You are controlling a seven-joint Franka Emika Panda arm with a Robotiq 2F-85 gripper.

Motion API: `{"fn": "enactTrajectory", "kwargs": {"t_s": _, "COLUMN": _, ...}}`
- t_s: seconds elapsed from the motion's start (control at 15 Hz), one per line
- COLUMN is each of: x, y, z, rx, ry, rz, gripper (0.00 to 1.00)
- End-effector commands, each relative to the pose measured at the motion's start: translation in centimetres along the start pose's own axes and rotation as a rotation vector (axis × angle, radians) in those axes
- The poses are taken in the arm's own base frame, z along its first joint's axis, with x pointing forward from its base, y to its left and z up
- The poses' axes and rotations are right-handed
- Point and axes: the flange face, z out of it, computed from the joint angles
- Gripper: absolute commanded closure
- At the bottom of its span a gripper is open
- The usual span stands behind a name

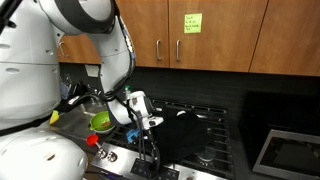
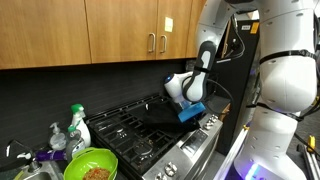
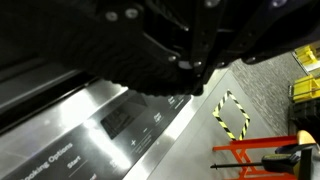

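Note:
My gripper [image 1: 148, 124] hangs over the front edge of a black gas stove [image 1: 205, 130], also seen in the other exterior view [image 2: 190, 108]. A flat black cloth-like sheet [image 2: 160, 116] lies across the front burners beneath it. In the wrist view the fingers [image 3: 193, 78] meet at the sheet's bumpy dark edge [image 3: 140, 75] and look shut on it. A blue piece [image 2: 193, 113] sits right at the gripper; I cannot tell what it is. Below the jaws are the stove's steel control panel [image 3: 110, 125] and the floor.
A green bowl [image 2: 90, 165] holding brown food stands on the counter beside the stove, also in an exterior view [image 1: 100, 122]. A green-capped bottle [image 2: 77, 125] stands behind it. Wooden cabinets [image 1: 200, 35] hang above. An orange stand [image 3: 265, 155] and a yellow-black floor marking [image 3: 231, 115] lie in front.

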Motion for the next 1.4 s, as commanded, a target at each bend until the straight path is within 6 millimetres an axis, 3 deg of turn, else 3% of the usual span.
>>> {"fn": "enactTrajectory", "kwargs": {"t_s": 0.0, "x": -0.1, "y": -0.7, "z": 2.8, "rx": 0.012, "ry": -0.086, "rz": -0.011, "gripper": 0.99}}
{"fn": "enactTrajectory", "kwargs": {"t_s": 0.2, "x": 0.2, "y": -1.5, "z": 5.4, "rx": 0.013, "ry": -0.157, "rz": -0.014, "gripper": 0.99}}
{"fn": "enactTrajectory", "kwargs": {"t_s": 0.27, "x": 0.3, "y": -1.6, "z": 6.0, "rx": 0.014, "ry": -0.171, "rz": -0.019, "gripper": 0.72}}
{"fn": "enactTrajectory", "kwargs": {"t_s": 0.33, "x": -0.1, "y": -1.2, "z": 4.4, "rx": 0.010, "ry": -0.135, "rz": -0.006, "gripper": 0.71}}
{"fn": "enactTrajectory", "kwargs": {"t_s": 0.4, "x": 0.0, "y": -1.3, "z": 4.9, "rx": 0.006, "ry": -0.142, "rz": -0.009, "gripper": 0.93}}
{"fn": "enactTrajectory", "kwargs": {"t_s": 0.6, "x": 0.1, "y": -1.5, "z": 5.0, "rx": 0.003, "ry": -0.138, "rz": -0.011, "gripper": 0.74}}
{"fn": "enactTrajectory", "kwargs": {"t_s": 1.0, "x": 0.0, "y": -1.6, "z": 4.8, "rx": 0.004, "ry": -0.133, "rz": -0.014, "gripper": 0.71}}
{"fn": "enactTrajectory", "kwargs": {"t_s": 1.07, "x": 0.0, "y": -1.6, "z": 4.8, "rx": 0.004, "ry": -0.133, "rz": -0.014, "gripper": 0.46}}
{"fn": "enactTrajectory", "kwargs": {"t_s": 1.2, "x": 0.4, "y": -1.6, "z": 3.9, "rx": 0.018, "ry": -0.116, "rz": -0.020, "gripper": 0.42}}
{"fn": "enactTrajectory", "kwargs": {"t_s": 1.33, "x": 0.9, "y": -1.4, "z": 3.1, "rx": 0.023, "ry": -0.098, "rz": -0.018, "gripper": 0.30}}
